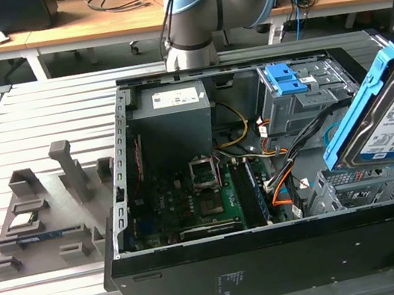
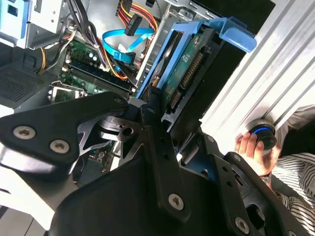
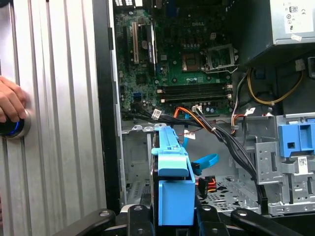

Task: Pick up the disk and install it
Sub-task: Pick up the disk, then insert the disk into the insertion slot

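The disk [image 1: 390, 126], a silver hard drive with a white-and-blue label in a bright blue frame, hangs tilted at the exterior view's right, over the grey metal drive cage [image 1: 362, 184] of the open computer case [image 1: 277, 263]. My gripper [image 2: 160, 101] is shut on the disk [image 2: 189, 64], whose circuit-board side and blue frame tab face the second wrist view. In the first wrist view the disk [image 3: 172, 172] stands edge-on between my black fingers [image 3: 140, 216], above the cage bay [image 3: 135, 162] near the case's side wall.
Inside the case lie a green motherboard [image 1: 197, 193], a grey power-supply box [image 1: 173, 117], a blue latch on the metal drive bay and orange and black cables [image 1: 291, 169]. A grey parts fixture [image 1: 42, 219] sits at the exterior view's left. A hand [image 3: 10, 105] rests on a blue-lit knob.
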Controlling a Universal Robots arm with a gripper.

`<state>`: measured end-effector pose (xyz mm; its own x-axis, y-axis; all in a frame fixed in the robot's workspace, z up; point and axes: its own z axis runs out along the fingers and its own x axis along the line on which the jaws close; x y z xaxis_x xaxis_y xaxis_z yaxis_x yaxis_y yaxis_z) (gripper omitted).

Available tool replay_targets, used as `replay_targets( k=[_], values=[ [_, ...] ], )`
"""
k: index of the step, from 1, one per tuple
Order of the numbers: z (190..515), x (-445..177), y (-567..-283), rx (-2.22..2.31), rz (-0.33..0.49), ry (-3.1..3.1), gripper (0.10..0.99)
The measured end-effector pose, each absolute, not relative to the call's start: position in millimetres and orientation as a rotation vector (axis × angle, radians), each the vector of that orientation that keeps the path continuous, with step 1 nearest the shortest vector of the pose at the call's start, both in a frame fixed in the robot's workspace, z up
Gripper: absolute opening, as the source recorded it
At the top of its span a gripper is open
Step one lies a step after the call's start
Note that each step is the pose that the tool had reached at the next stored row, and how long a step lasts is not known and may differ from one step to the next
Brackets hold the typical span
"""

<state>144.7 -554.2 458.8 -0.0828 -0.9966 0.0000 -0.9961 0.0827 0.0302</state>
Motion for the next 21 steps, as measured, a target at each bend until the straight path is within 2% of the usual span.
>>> replay_targets(
  k=[21],
  values=[
    [449.9, 149.3, -552.4, 2.206, -0.033, -2.207, 0.365]
  ],
)
